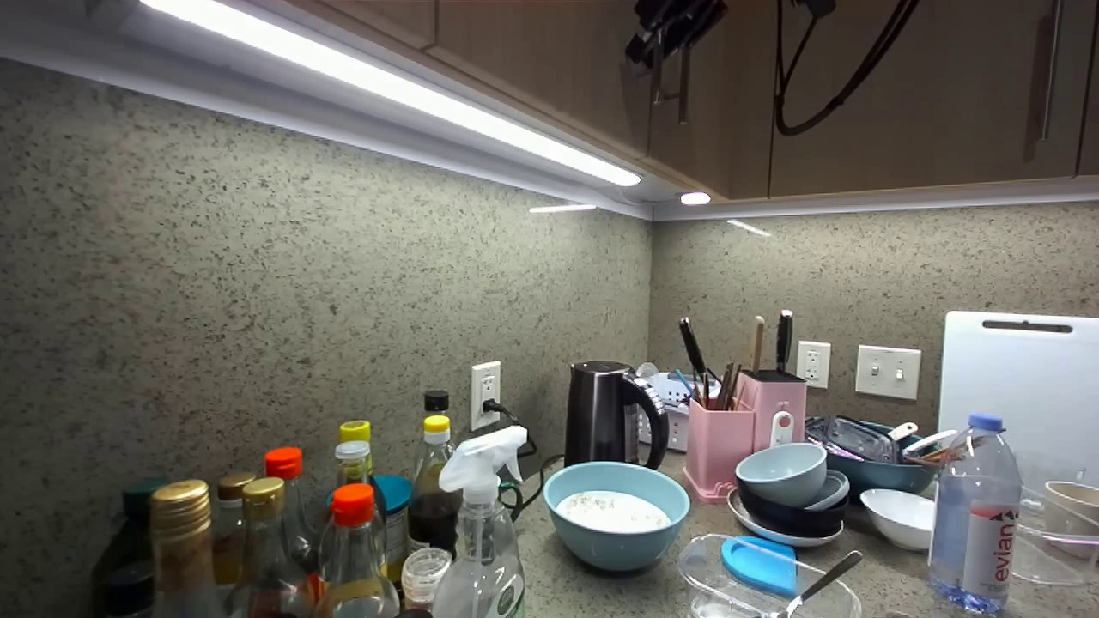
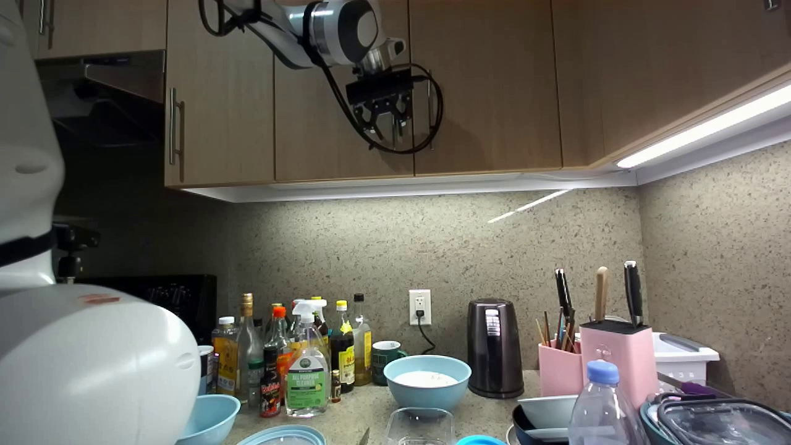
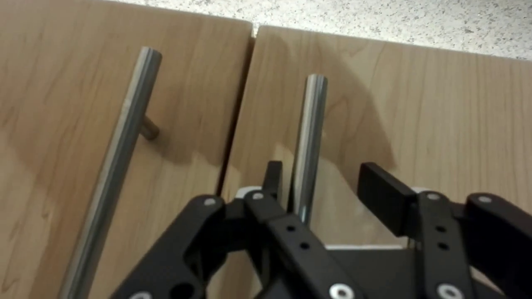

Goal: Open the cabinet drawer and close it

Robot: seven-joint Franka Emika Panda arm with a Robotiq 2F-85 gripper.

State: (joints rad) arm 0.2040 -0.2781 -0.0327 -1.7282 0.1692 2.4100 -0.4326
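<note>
One claw (image 3: 326, 189), one kettle (image 2: 494, 349), perhaps a dozen bottles (image 2: 343, 355).

We are seeing a smooth, rounded white arm (image 2: 99, 364) with a small red smudge (image 2: 99, 299), a long, loopy black cable (image 2: 441, 105), and a chunky black gripper (image 3: 326, 187) with little round silver screws (image 3: 341, 291).

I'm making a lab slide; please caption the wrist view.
Open gripper framing a silver bar handle on a wooden cabinet door, a second handle on the neighbouring door.
</note>
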